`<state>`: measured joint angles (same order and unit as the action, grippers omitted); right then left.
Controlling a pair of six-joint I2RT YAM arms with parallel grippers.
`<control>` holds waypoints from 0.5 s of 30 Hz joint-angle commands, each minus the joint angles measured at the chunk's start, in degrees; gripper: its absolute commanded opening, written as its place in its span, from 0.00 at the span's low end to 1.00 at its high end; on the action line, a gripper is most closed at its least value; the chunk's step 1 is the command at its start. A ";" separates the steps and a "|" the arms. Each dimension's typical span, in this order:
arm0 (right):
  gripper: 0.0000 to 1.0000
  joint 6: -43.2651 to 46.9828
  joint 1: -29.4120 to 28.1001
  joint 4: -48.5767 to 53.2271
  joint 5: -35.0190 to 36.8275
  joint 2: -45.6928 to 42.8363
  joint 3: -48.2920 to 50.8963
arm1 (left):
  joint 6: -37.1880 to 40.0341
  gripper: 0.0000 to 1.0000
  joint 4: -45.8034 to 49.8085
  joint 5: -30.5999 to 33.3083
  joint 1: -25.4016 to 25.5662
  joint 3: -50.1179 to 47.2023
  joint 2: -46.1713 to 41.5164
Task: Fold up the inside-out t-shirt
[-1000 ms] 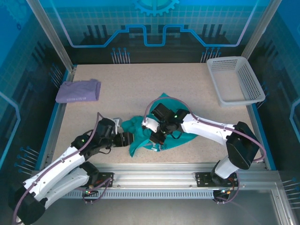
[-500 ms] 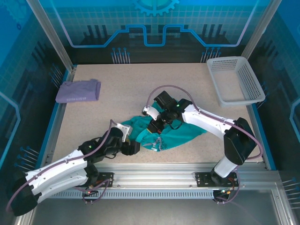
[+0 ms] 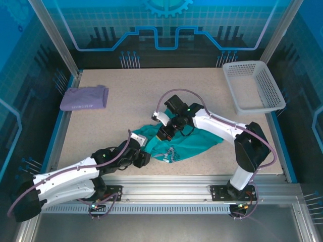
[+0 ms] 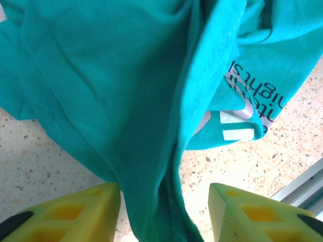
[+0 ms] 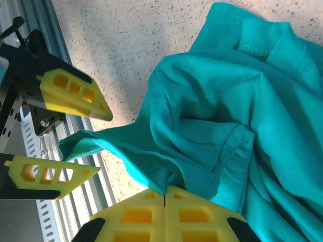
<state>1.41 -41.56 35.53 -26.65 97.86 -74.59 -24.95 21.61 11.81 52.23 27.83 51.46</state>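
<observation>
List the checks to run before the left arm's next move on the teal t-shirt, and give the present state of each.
1. Cloth between the left tool fingers: ok, a fold of the t-shirt runs through the gap.
2. Left tool closed on that fold: not ok, its fingers stand apart.
3. Right tool holding the t-shirt: ok, shut with cloth bunched at its tips.
4. T-shirt spread flat: not ok, it lies crumpled.
5. Which part the left tool straddles, hem or sleeve: cannot tell.
6. Purple garment and basket apart from the t-shirt: ok.
</observation>
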 commanded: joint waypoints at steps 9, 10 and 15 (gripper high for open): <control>0.00 -0.81 0.90 0.49 -1.75 1.34 -2.25 | -0.94 0.41 5.38 1.70 1.47 2.93 2.15; 0.00 -0.82 0.98 0.41 -1.77 1.23 -2.10 | -0.81 0.36 5.27 2.14 1.47 2.88 2.15; 0.00 -1.52 0.96 0.20 -0.86 0.93 -1.74 | -0.63 0.09 4.41 5.10 1.47 3.17 0.87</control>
<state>0.95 -41.39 35.46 -27.07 98.39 -75.53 -25.76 25.23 13.98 53.43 28.91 53.30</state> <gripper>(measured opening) 0.057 0.108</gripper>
